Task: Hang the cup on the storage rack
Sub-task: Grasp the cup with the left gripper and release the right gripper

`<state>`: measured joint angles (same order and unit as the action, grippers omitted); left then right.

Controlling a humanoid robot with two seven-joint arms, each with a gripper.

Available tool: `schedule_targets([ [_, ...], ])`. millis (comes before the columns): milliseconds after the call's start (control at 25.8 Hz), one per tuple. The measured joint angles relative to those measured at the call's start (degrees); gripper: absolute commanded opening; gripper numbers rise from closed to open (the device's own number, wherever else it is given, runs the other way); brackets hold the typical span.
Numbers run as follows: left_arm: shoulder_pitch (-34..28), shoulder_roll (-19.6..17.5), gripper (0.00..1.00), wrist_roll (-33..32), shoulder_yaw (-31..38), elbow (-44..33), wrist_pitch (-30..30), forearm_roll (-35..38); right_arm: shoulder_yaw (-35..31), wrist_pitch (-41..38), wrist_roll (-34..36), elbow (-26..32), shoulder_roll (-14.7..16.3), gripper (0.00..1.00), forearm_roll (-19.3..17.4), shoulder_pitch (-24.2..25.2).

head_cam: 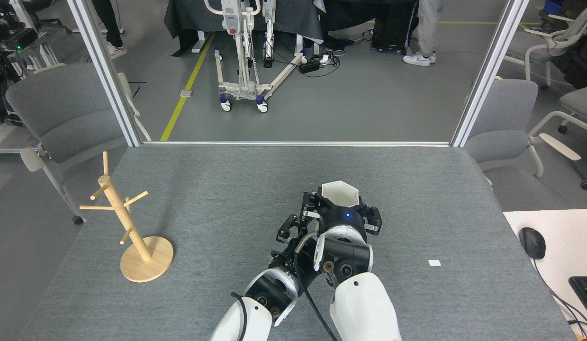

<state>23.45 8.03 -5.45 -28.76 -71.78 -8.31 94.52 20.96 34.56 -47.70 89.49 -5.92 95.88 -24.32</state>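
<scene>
The small matte white cup with faceted sides and hexagonal rim sits clamped in the black right gripper's jaws above the grey felt-textured bench, the left gripper jaws spread beside it, the light wooden pegged rack standing well apart at left.

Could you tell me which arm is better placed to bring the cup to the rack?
Probably the right: its gripper is around the cup at mid-table. The left gripper holds nothing, though it sits on the rack's side.
</scene>
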Motion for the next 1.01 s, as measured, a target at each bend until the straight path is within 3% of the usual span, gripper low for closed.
schedule_targets([
  [194, 1.59, 0.04, 0.97, -0.08, -0.04, 1.72, 0.04, -2.04, 0.89, 0.07, 0.06, -0.01, -0.4, 0.1, 0.02, 0.85],
  [349, 2.44, 0.03, 0.78, -0.08, -0.02, 3.16, 0.16, -3.41, 2.43, 0.34, 0.29, -0.01, -0.58, 0.08, 0.06, 1.45],
  [388, 2.53, 0.01, 0.7, -0.08, -0.02, 3.31, 0.33, -3.55, 2.82, 0.47, 0.29, -0.02, -0.64, 0.08, 0.08, 1.56],
  [582, 2.69, -0.06, 0.04, -0.22, -0.3, 3.4, 0.86, -3.76, 2.82, 1.03, 0.49, -0.01, -1.07, 0.07, 0.1, 1.72],
  [620, 2.71, -0.07, 0.0, -0.53, -0.35, 3.36, 0.86, -3.76, 2.81, 1.22, 0.34, -0.01, -1.1, 0.08, 0.1, 1.72],
  [698, 2.71, -0.09, 0.0, -1.2, -0.38, 3.28, 0.86, -3.75, 2.75, 1.35, 0.0, -0.03, -1.15, 0.22, 0.07, 1.73],
  [814, 2.71, -0.15, 0.0, -1.81, -0.34, 3.23, 0.49, -3.73, 2.73, 1.51, -0.16, -0.03, -1.18, 0.7, 0.02, 1.74],
  [892, 2.7, -0.18, 0.0, -2.01, -0.29, 3.22, 0.43, -3.73, 2.72, 1.52, -0.18, -0.02, -1.19, 0.93, 0.01, 1.74],
  [1008, 2.67, -0.2, 0.0, -2.35, -0.26, 3.22, 0.39, -3.72, 2.88, 1.52, -0.66, -0.1, -1.24, 0.99, -0.02, 1.74],
])
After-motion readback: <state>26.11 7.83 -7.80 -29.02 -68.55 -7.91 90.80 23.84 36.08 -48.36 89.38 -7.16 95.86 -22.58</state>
